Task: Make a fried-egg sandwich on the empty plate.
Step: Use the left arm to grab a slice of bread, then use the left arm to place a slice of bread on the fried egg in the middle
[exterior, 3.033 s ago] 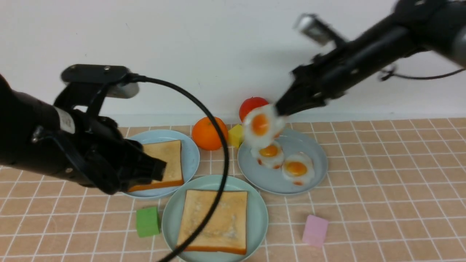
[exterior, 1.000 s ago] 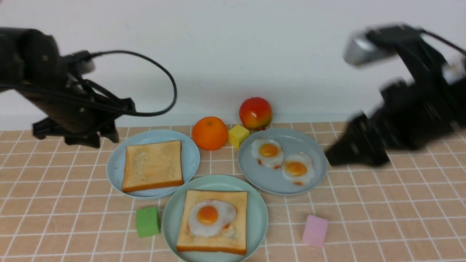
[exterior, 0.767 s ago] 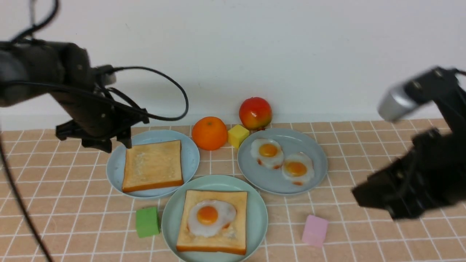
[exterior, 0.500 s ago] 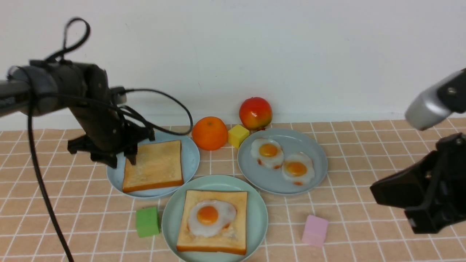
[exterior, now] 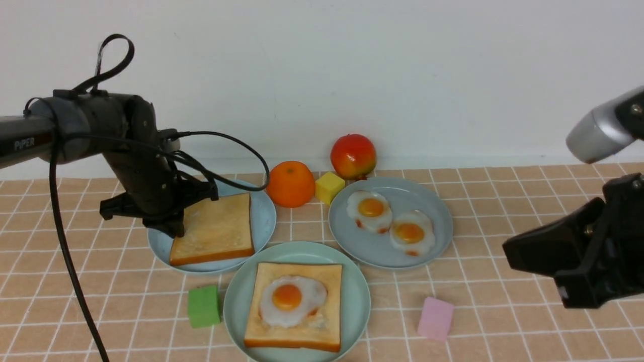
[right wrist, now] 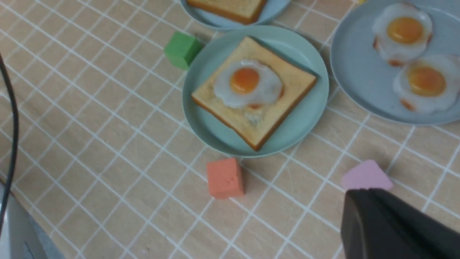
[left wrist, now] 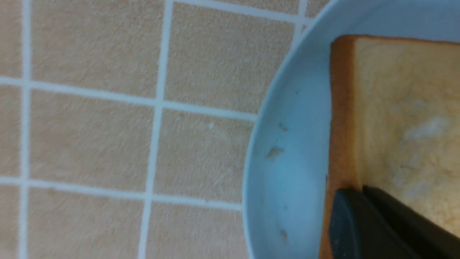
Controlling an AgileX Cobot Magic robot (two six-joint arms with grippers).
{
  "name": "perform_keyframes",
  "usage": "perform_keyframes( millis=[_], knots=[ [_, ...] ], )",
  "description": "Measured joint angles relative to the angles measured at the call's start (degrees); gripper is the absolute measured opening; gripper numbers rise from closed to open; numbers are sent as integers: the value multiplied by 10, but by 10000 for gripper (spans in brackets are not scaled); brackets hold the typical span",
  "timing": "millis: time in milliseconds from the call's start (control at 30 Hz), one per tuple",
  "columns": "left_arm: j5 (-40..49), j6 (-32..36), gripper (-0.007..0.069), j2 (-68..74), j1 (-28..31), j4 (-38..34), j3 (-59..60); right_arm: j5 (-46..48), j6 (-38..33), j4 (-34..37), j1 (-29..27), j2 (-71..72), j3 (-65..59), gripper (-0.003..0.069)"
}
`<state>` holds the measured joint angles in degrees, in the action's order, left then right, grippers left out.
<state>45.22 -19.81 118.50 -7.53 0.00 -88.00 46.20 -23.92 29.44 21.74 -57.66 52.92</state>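
closed left gripper (exterior: 177,230) touches the square golden toy toast slice (exterior: 219,229) on a round sky-blue plastic plate (exterior: 265,216); right gripper (exterior: 513,249) hovers closed.

Bright even light, soft shadows beside the mint-green plate (right wrist: 305,122), left-wrist close-up faintly blurred.

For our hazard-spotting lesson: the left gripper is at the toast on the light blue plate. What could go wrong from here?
1. The left gripper seems to pinch only the crust of the toast slice; it could slip out when lifted.
2. The fried egg only rests on the lower toast; a crooked landing could shift it.
3. The green cube sits by the mint-green plate; a low carry might knock it.
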Motion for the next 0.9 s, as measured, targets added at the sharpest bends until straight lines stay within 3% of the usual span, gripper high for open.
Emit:
perform_keyframes(
  millis=[167, 400, 600, 900],
  knots=[
    [26, 1, -13, -73, 0, -14, -1, 34, -22, 2, 0, 0, 0, -4],
    [41, 75, -13, -166, -30, -126, 40, 101, -108, 45, 0, 0, 0, -3],
    [5, 88, -13, -179, -88, -173, 144, 108, -167, 93, 0, 0, 0, 1],
    [-85, 90, -13, -178, -129, -207, 233, 109, -175, 98, 0, 0, 0, 5]
  ],
)
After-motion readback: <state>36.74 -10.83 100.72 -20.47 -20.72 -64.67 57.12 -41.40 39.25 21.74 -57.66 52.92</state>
